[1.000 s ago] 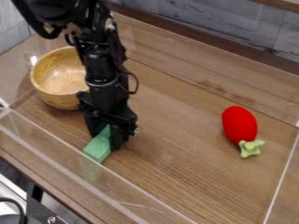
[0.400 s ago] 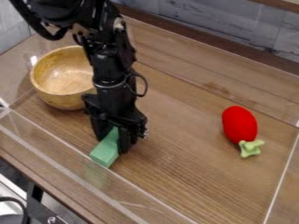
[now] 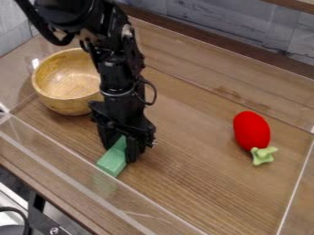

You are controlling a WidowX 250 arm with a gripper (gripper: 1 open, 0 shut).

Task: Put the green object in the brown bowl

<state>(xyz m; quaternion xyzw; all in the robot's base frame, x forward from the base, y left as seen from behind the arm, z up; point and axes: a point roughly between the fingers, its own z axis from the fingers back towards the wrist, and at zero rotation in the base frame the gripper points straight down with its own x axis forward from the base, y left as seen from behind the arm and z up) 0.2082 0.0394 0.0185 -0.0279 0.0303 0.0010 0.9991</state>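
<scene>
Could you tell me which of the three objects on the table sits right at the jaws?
The green block, directly under the gripper; bowl and strawberry sit apart.

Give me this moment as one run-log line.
end effector: pointing down, closed on green object | green object: low at the table, outside brown bowl | brown bowl: empty | step: transfer to bowl not yet done
</scene>
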